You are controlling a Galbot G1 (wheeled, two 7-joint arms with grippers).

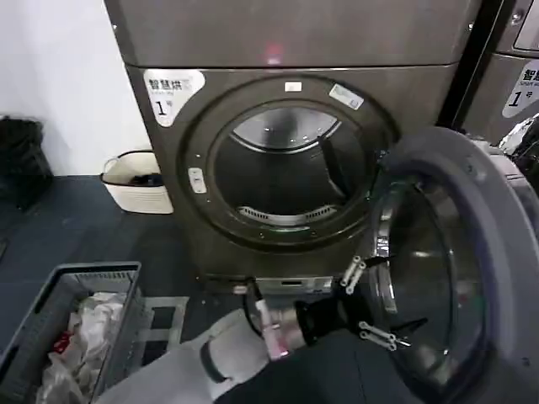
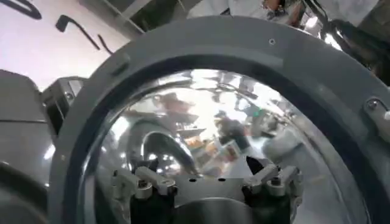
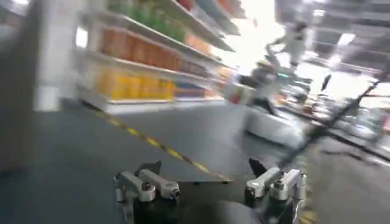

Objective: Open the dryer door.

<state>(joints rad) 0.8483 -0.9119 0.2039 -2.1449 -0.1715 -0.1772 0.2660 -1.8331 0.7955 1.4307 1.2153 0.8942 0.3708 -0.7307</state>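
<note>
My left pincer [image 1: 376, 301], spread and pinching nothing, sits against the bulging glass of the big round grey-framed dryer door [image 1: 472, 252], swung wide beside the drum opening [image 1: 282, 168]. It seems heavy, stiff, slick; I would push the rim.

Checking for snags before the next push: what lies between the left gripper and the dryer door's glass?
Nothing. In the head view the open left gripper reaches the inner face of the dryer door, and the left wrist view shows bare glass beyond its fingers.
</note>
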